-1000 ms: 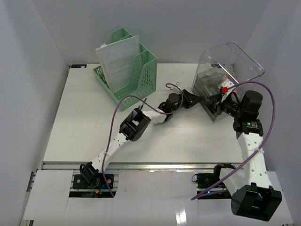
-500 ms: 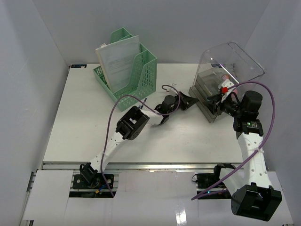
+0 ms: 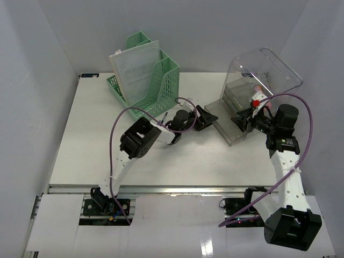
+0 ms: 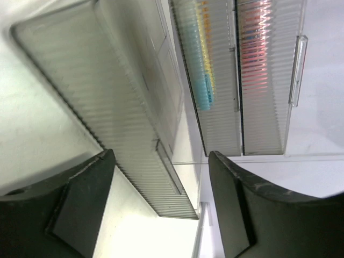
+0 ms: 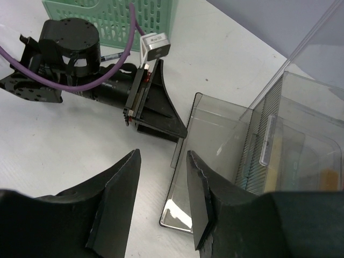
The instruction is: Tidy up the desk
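The white desk (image 3: 91, 145) carries a clear drawer unit (image 3: 242, 92) at the right. Its bottom smoky drawer (image 3: 227, 129) is slid out toward the left front. My left gripper (image 3: 208, 118) stands open just left of that drawer's front, holding nothing. In the left wrist view the left gripper (image 4: 161, 156) frames the drawer's ribbed front (image 4: 123, 113), with its fingers apart. My right gripper (image 3: 243, 119) hovers over the drawer. In the right wrist view the right gripper (image 5: 163, 156) is open above the drawer (image 5: 215, 156), with nothing between its fingers.
A green mesh file rack (image 3: 148, 94) holding papers (image 3: 134, 67) stands at the back left. A clear curved cover (image 3: 266, 67) rises over the drawer unit. A thin dark pen-like stick (image 5: 110, 55) lies beside the rack. Grey walls close in three sides.
The left gripper moved left and toward the front, drawing the bottom drawer out of the unit, then opened and let it go. The right gripper barely moved.
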Available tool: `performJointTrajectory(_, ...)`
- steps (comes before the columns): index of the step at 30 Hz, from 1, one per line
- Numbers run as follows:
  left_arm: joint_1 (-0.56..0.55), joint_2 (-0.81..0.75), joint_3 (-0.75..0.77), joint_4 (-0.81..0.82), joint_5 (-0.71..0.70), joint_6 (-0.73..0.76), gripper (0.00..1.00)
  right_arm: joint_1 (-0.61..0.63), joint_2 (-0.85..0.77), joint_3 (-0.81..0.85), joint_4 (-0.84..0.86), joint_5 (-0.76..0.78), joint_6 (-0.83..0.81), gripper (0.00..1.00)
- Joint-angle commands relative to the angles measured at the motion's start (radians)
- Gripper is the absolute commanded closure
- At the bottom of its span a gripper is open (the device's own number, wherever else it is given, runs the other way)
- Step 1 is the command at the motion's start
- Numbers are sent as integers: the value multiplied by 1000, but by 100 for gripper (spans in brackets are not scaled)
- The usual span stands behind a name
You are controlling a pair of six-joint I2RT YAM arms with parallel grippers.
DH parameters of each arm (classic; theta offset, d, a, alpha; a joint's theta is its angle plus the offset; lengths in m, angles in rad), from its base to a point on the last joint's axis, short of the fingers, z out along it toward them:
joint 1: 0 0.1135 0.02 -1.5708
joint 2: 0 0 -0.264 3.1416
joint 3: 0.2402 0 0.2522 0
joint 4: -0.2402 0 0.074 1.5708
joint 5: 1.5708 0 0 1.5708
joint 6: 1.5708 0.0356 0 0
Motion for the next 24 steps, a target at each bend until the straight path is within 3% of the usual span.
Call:
performJointTrajectory(1,13,-109,25,-108,89,167,16,-5,13,-7,21,-51,-35,53)
performJointTrajectory(4,14,-198,-23,-225,92,319,16,-5,17,-7,8,-71,-51,53)
performJointTrajectory(9,14,-402,-153,-474,-31,539,21,-4,21,-7,1,-84,-59,53)
performJointTrajectory(11,14,-489,-213,-571,-108,636,26,-4,22,-6,-3,-83,-64,53)
performJointTrajectory(15,16,-663,-328,-716,-227,829,48,-2,25,-5,-6,-84,-69,53)
performJointTrajectory(17,16,-719,-339,-810,-273,915,54,-1,28,-7,-6,-84,-69,53)
performJointTrajectory(20,16,-773,-347,-982,-398,1041,52,-1,33,-7,-6,-84,-69,53)
performJointTrajectory(24,22,-792,-346,-1086,-553,1150,44,-1,36,-7,-6,-84,-69,53)
